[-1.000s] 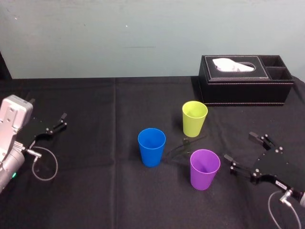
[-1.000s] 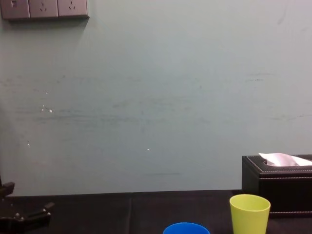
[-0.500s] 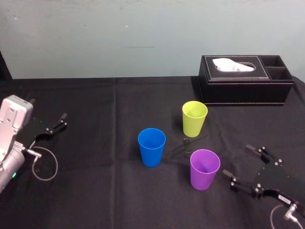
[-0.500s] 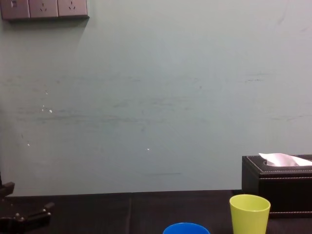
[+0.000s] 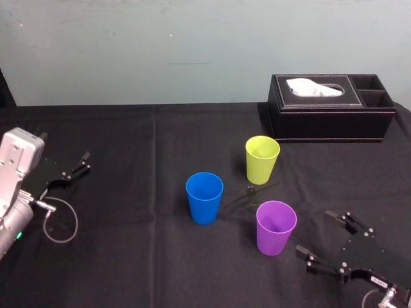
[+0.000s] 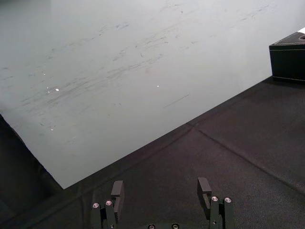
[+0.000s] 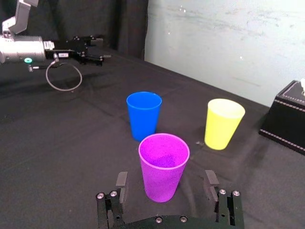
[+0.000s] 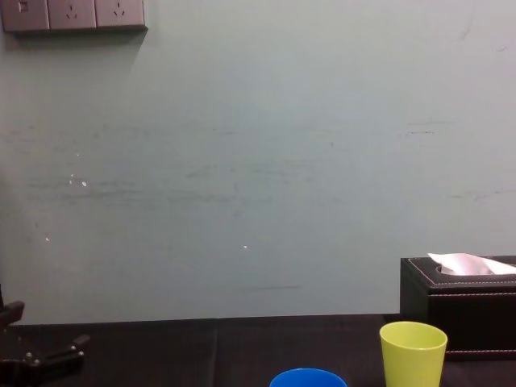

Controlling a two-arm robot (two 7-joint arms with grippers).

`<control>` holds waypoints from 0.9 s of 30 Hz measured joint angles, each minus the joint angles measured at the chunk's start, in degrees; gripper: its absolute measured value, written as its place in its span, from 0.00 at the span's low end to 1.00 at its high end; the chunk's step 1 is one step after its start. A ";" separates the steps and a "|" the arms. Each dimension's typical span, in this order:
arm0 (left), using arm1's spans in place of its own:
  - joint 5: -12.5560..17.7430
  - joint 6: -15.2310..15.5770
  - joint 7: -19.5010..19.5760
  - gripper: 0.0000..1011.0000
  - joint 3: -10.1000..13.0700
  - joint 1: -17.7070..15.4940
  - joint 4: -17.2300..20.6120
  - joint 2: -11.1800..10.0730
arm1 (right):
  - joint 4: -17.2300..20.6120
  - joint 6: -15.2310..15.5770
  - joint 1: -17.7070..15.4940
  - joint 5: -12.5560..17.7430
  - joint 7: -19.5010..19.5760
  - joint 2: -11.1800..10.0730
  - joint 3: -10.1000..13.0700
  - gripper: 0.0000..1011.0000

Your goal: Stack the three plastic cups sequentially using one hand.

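Note:
Three plastic cups stand upright and apart on the black cloth. The blue cup (image 5: 204,197) (image 7: 143,114) (image 8: 306,377) is left of centre. Behind it to the right stands the yellow-green cup (image 5: 262,159) (image 7: 224,123) (image 8: 413,351). Nearest me is the purple cup (image 5: 276,227) (image 7: 163,164). My right gripper (image 5: 316,232) (image 7: 166,183) is open just right of the purple cup, low over the cloth. Its jaws point at the cup and touch nothing. My left gripper (image 5: 80,163) (image 6: 160,187) is parked at the far left, open and empty.
A black leather tissue box (image 5: 331,109) (image 7: 288,119) (image 8: 459,310) sits at the back right, behind the yellow-green cup. A loose cable loop (image 5: 61,221) lies by the left arm. The black table cloth (image 5: 128,256) runs back to a pale wall.
My right gripper has drawn back toward the table's near edge and a little left, ending beside the purple cup, still open. The cups and the left arm have not moved.

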State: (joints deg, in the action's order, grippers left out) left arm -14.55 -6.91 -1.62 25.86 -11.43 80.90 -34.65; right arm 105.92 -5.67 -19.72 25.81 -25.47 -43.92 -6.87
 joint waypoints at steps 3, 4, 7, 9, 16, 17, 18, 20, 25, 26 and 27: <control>0.00 0.00 0.00 1.00 0.00 0.00 0.00 0.00 | -0.49 0.30 0.00 -0.56 -0.33 0.49 -0.23 0.99; 0.00 0.00 0.00 1.00 0.00 0.00 0.00 0.00 | -0.62 0.39 0.02 -0.67 -0.43 0.62 -0.31 0.99; 0.00 0.00 0.00 1.00 0.00 0.00 0.00 0.00 | -1.10 0.67 0.12 -1.11 -0.81 1.11 -0.55 0.99; 0.00 0.00 0.00 1.00 0.00 0.00 0.00 0.00 | -1.46 0.89 0.27 -1.43 -1.10 1.55 -0.70 0.99; 0.00 0.00 0.00 1.00 0.00 0.00 0.00 0.00 | -2.49 1.55 0.83 -2.36 -1.86 2.75 -1.29 0.99; 0.00 0.00 0.00 1.00 0.00 0.00 0.00 0.00 | -2.73 1.72 1.00 -2.51 -1.96 3.01 -1.45 0.99; 0.00 0.00 0.00 1.00 0.00 0.00 0.00 0.00 | -2.83 1.78 1.07 -2.57 -1.99 3.11 -1.50 0.99; 0.00 0.00 0.00 1.00 0.00 0.00 0.00 0.00 | -3.02 1.90 1.21 -2.74 -2.02 3.33 -1.61 0.99; 0.00 0.00 0.00 1.00 0.00 0.00 0.00 0.00 | -3.38 2.29 1.58 -3.12 -2.07 3.94 -1.80 0.99; 0.00 0.00 0.00 1.00 0.00 0.00 0.00 0.00 | -3.40 2.37 1.60 -3.17 -2.07 4.08 -1.80 0.99; 0.00 0.00 0.00 1.00 0.00 0.00 0.00 0.00 | -3.40 2.37 1.60 -3.17 -2.07 4.08 -1.80 0.99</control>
State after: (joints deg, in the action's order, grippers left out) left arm -14.55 -6.91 -1.62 25.86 -11.43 80.90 -34.64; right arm 102.52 -3.31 -18.12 22.64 -27.55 -39.84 -8.67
